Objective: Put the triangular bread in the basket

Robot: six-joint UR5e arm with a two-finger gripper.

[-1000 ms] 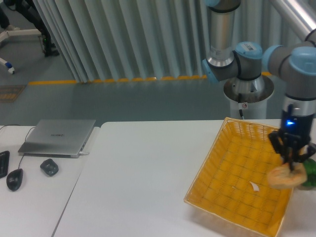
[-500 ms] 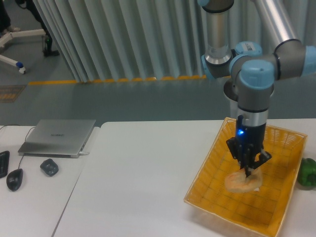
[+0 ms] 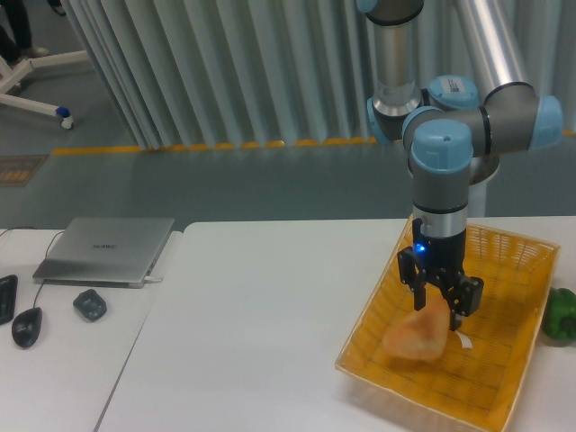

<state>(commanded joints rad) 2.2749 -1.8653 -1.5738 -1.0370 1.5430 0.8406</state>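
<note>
The triangular bread (image 3: pixel 412 338), golden-tan and blurred, lies tilted in the left part of the yellow-orange woven basket (image 3: pixel 504 297). My gripper (image 3: pixel 439 304) hangs just above and to the right of the bread, inside the basket's outline. Its two fingers stand apart with nothing held between them. The bread's upper corner reaches up toward the fingertips, and I cannot tell if it still touches them. A small white tag (image 3: pixel 464 341) shows on the basket floor beside the bread.
A green object (image 3: pixel 560 315) sits on the table right of the basket at the frame edge. On the left are a closed laptop (image 3: pixel 108 249), a dark mouse (image 3: pixel 27 326) and a small dark device (image 3: pixel 90 305).
The gripper carried the bread from the basket's right edge leftward over the basket. Its fingers have spread and the bread has dropped down and left onto the basket floor.
</note>
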